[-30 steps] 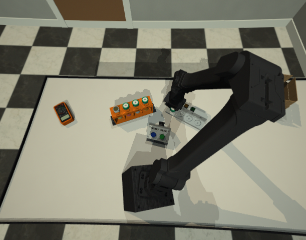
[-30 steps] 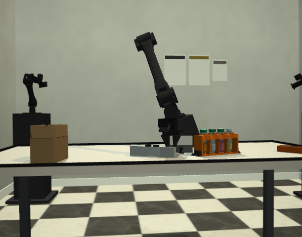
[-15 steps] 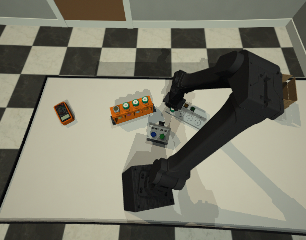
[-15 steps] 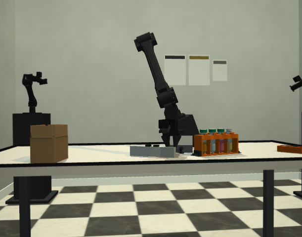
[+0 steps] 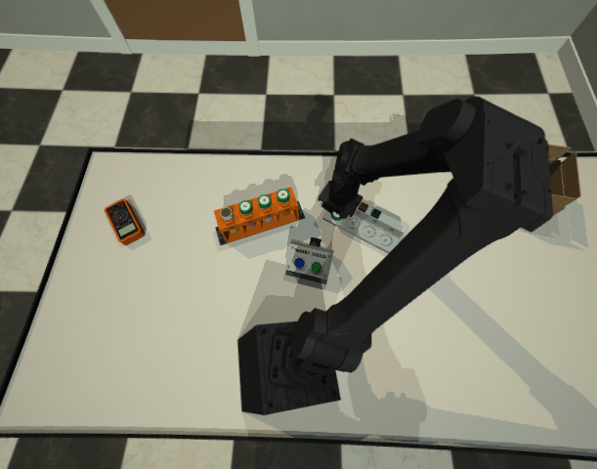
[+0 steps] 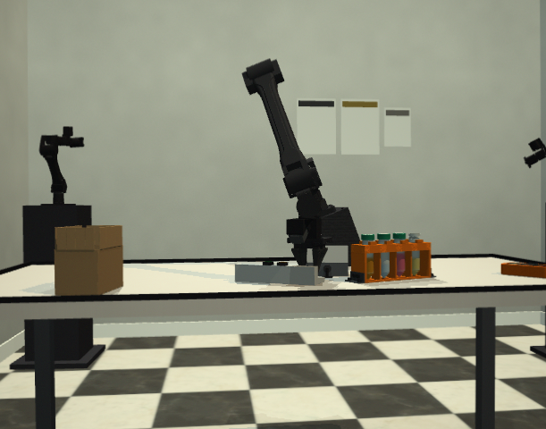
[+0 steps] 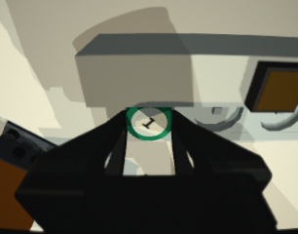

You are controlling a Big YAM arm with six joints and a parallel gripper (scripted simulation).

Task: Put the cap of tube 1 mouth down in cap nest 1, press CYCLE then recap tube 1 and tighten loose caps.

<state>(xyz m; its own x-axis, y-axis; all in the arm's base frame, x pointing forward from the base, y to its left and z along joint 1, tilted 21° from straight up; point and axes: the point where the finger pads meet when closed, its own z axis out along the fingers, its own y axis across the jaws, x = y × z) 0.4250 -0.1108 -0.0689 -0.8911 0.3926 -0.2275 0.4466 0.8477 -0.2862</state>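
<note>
Clamped by the sides in the jaws of the gripper (image 7: 149, 128) over the near end of the cap tray (image 5: 389, 236): the green-ringed cap (image 7: 149, 123), judged small, light, rigid, perhaps slippery, best pinched across its rim.

The pincer (image 5: 335, 214) hangs over the tray's (image 5: 389, 240) left end; the key box (image 5: 308, 262) and tube rack (image 5: 258, 217) crowd its left, apparently apart. Bare surface (image 5: 137, 327) opens rightward.
</note>
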